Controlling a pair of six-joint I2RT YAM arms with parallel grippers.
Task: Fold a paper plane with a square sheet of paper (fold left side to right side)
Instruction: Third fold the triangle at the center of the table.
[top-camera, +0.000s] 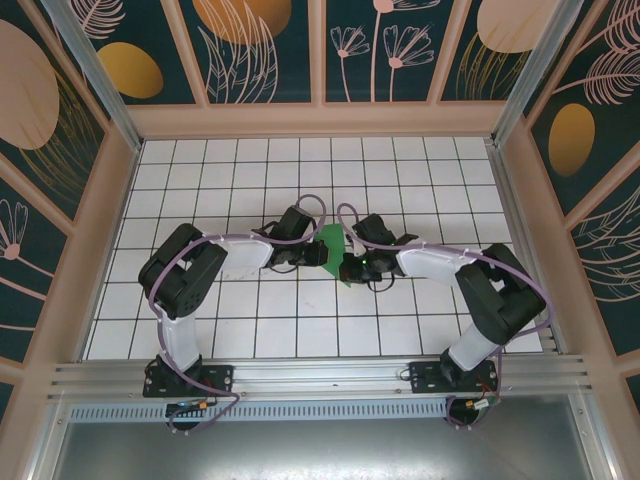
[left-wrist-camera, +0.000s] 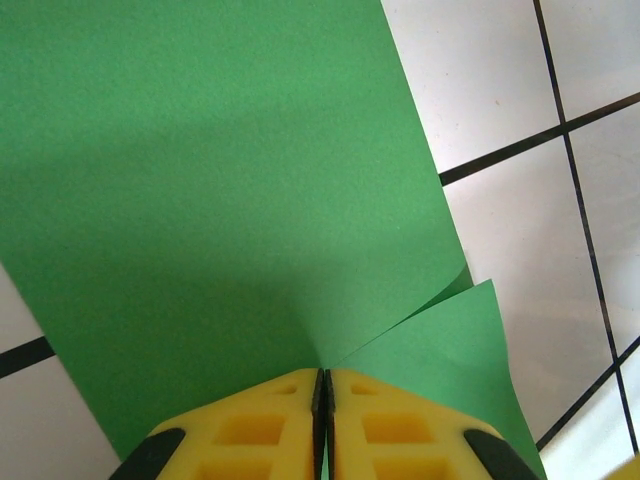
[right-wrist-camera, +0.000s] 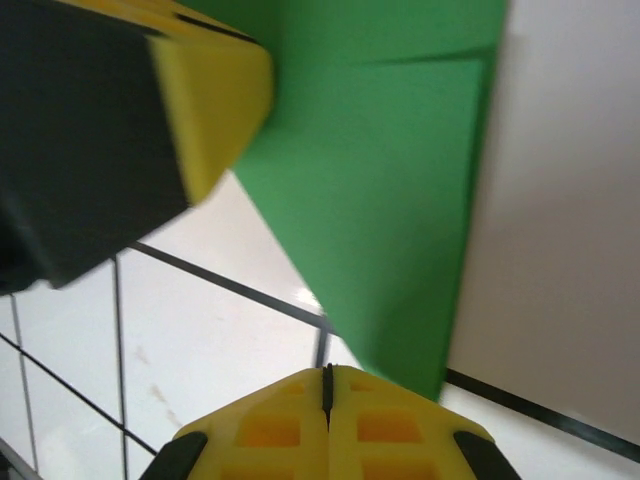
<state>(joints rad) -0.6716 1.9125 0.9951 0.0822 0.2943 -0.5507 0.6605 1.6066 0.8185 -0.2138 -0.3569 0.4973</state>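
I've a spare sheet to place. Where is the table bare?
Bare: back rows of the white tiled table, between arms and rear wall, and the near strip by the rail. Crowded: centre, where left hand and right hand meet at the folded green paper.

My left arm and right arm wear black and white shells on black bases, each trailing a lilac cable. My left tool and right tool have yellow fingers with square moulded recesses and black corners. A small green light glows by my right wrist.

Both arms bend inward; left gripper and right gripper closed, tips close together
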